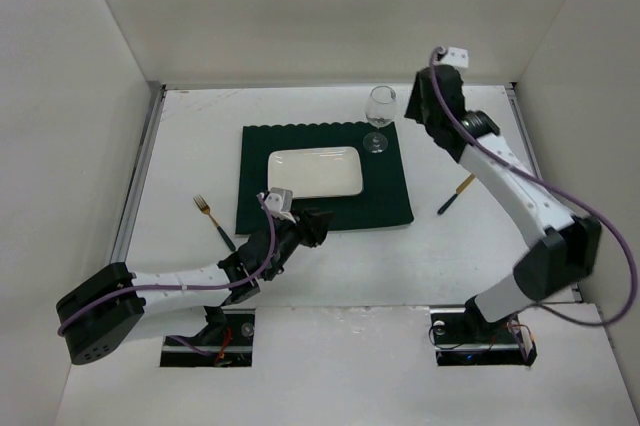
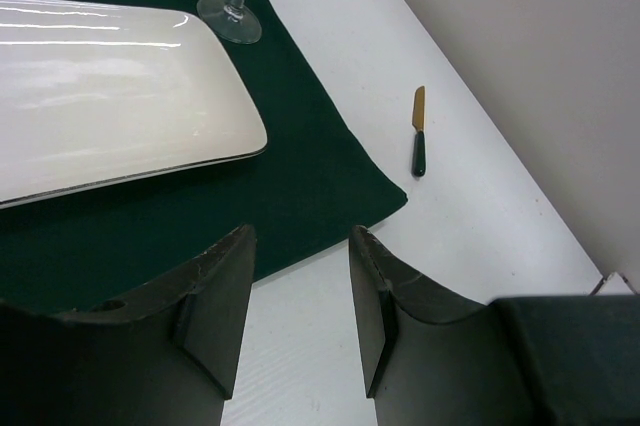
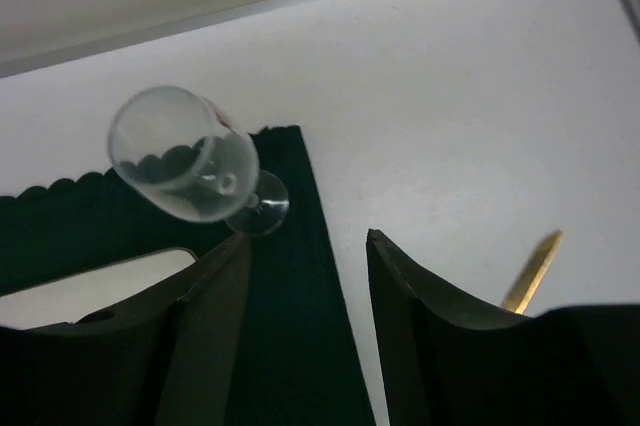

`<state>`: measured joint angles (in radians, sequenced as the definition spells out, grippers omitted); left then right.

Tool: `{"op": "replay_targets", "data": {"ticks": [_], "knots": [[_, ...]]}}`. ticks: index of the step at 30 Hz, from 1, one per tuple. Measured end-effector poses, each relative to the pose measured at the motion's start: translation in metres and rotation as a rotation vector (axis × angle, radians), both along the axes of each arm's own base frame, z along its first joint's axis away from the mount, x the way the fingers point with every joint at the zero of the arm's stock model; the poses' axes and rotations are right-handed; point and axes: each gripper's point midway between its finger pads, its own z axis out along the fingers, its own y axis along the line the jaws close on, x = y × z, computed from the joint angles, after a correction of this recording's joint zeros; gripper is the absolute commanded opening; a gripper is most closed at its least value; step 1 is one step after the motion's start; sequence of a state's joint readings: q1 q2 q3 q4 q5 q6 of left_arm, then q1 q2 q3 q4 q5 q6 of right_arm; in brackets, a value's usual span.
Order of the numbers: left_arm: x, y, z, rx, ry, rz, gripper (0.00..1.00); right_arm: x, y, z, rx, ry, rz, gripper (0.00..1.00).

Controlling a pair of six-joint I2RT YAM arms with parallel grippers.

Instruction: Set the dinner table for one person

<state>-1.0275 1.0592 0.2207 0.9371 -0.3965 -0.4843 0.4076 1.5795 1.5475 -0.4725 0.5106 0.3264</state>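
On the white dinner table (image 1: 320, 276) lies a dark green placemat (image 1: 385, 196) with a white rectangular plate (image 1: 315, 173) on it. A clear wine glass (image 1: 379, 114) stands upright on the mat's far right corner. A gold fork with a green handle (image 1: 213, 220) lies left of the mat; a gold knife with a green handle (image 1: 455, 195) lies to its right. My left gripper (image 1: 318, 224) is open and empty over the mat's near edge. My right gripper (image 1: 415, 106) is open and empty, raised just right of the glass (image 3: 190, 166).
White walls enclose the table on three sides. Metal rails (image 1: 140, 176) run along the left and right edges. In the left wrist view the plate (image 2: 100, 96), the glass's foot (image 2: 230, 18) and the knife (image 2: 419, 131) show ahead of the fingers.
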Motion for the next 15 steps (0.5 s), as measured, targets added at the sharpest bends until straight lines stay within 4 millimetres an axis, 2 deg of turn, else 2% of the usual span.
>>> {"op": "replay_targets", "data": {"ticks": [3, 4, 6, 9, 12, 13, 15], "knots": [[0.003, 0.002, 0.0, -0.003, 0.002, 0.011, 0.4, -0.046, -0.033, -0.002, 0.078, -0.068, -0.071, 0.31], [0.004, 0.003, 0.0, -0.004, 0.002, 0.015, 0.4, -0.061, -0.046, -0.012, 0.106, -0.075, -0.107, 0.26], [0.006, 0.005, 0.001, -0.011, 0.005, 0.023, 0.41, -0.081, -0.068, -0.047, 0.147, -0.051, -0.181, 0.25], [0.007, 0.006, 0.001, -0.017, 0.009, 0.029, 0.41, -0.103, -0.093, -0.124, 0.147, 0.094, -0.28, 0.28], [0.007, 0.006, 0.001, -0.02, 0.011, 0.029, 0.41, -0.124, -0.098, -0.195, 0.114, 0.278, -0.314, 0.47], [0.007, 0.006, 0.001, -0.02, 0.011, 0.029, 0.41, -0.131, -0.099, -0.21, 0.104, 0.322, -0.321, 0.51], [0.007, 0.006, 0.001, -0.021, 0.012, 0.029, 0.41, -0.137, -0.1, -0.226, 0.098, 0.364, -0.33, 0.49]]}}
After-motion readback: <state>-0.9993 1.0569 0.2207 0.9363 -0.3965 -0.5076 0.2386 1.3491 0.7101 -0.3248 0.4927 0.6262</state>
